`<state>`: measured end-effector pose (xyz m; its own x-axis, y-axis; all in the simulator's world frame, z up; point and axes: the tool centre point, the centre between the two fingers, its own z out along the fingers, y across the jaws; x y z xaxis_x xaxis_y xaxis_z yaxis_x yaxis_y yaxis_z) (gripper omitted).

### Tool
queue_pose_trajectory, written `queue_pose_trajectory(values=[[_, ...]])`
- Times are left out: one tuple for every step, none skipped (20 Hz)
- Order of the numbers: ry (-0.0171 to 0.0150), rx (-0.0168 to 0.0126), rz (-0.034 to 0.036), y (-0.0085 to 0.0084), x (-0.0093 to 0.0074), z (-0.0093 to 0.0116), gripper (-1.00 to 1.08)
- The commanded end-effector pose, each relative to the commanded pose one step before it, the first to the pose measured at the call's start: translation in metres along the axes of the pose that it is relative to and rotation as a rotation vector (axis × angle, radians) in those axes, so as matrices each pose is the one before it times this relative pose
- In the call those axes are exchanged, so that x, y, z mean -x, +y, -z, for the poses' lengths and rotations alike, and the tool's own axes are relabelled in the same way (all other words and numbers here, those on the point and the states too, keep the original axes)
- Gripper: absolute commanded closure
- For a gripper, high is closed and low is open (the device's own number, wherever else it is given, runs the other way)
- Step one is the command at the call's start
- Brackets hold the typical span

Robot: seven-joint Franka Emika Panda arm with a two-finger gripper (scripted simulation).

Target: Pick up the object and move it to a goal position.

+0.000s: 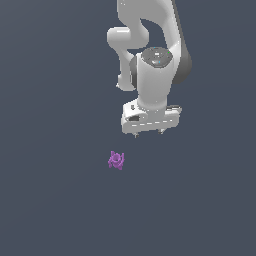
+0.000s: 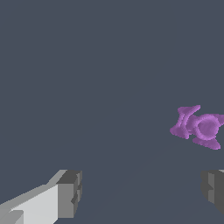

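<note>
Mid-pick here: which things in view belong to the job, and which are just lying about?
Belongs to the job:
- purple knobbly object, lying apart from the gripper
- gripper, jaws open, holding nothing

Lying about:
- nothing else visible; only the dark grey floor

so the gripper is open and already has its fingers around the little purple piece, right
Not quite. The gripper is open, but its fingers are not around the purple piece. The exterior view shows the piece lying apart from the gripper, and the wrist view shows nothing between the fingers.
</note>
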<state>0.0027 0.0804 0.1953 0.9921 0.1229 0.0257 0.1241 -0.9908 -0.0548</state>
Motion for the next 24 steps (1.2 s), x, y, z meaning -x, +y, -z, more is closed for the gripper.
queue_pose_trajectory(values=[[-0.00106, 0.00060, -0.00954, 0.00374, -0.00088, -0.00238, -0.92], [-0.00020, 0.00044, -0.00708, 0.00245, -0.00093, -0.00169, -0.92], [-0.00033, 0.00065, -0.00895, 0.00314, -0.00111, -0.00214, -0.92], [-0.00044, 0.00087, -0.01075, 0.00380, -0.00130, -0.00259, -0.92], [-0.00054, 0.00110, -0.01246, 0.00442, -0.00149, -0.00303, -0.92], [-0.00060, 0.00133, -0.01406, 0.00501, -0.00169, -0.00345, -0.92], [-0.00065, 0.00157, -0.01563, 0.00557, -0.00191, -0.00388, -0.92], [-0.00069, 0.00186, -0.01726, 0.00617, -0.00213, -0.00433, -0.92], [-0.00074, 0.00220, -0.01888, 0.00677, -0.00234, -0.00479, -0.92], [-0.00080, 0.00261, -0.02055, 0.00741, -0.00256, -0.00529, -0.92], [-0.00085, 0.00305, -0.02218, 0.00803, -0.00278, -0.00580, -0.92], [-0.00088, 0.00354, -0.02378, 0.00865, -0.00300, -0.00632, -0.92], [-0.00088, 0.00399, -0.02479, 0.00906, -0.00315, -0.00670, -0.92], [-0.00079, 0.00403, -0.02324, 0.00853, -0.00299, -0.00640, -0.92], [-0.00068, 0.00395, -0.02140, 0.00789, -0.00279, -0.00599, -0.92], [-0.00059, 0.00382, -0.01957, 0.00724, -0.00258, -0.00556, -0.92], [-0.00050, 0.00364, -0.01778, 0.00660, -0.00236, -0.00512, -0.92], [-0.00042, 0.00342, -0.01600, 0.00596, -0.00215, -0.00467, -0.92], [-0.00035, 0.00316, -0.01425, 0.00532, -0.00193, -0.00421, -0.92], [-0.00029, 0.00287, -0.01252, 0.00469, -0.00171, -0.00374, -0.92], [-0.00023, 0.00254, -0.01081, 0.00405, -0.00148, -0.00325, -0.92], [-0.00018, 0.00219, -0.00911, 0.00342, -0.00126, -0.00277, -0.92], [-0.00014, 0.00182, -0.00744, 0.00280, -0.00103, -0.00227, -0.92], [-0.00010, 0.00144, -0.00578, 0.00218, -0.00081, -0.00177, -0.92]])
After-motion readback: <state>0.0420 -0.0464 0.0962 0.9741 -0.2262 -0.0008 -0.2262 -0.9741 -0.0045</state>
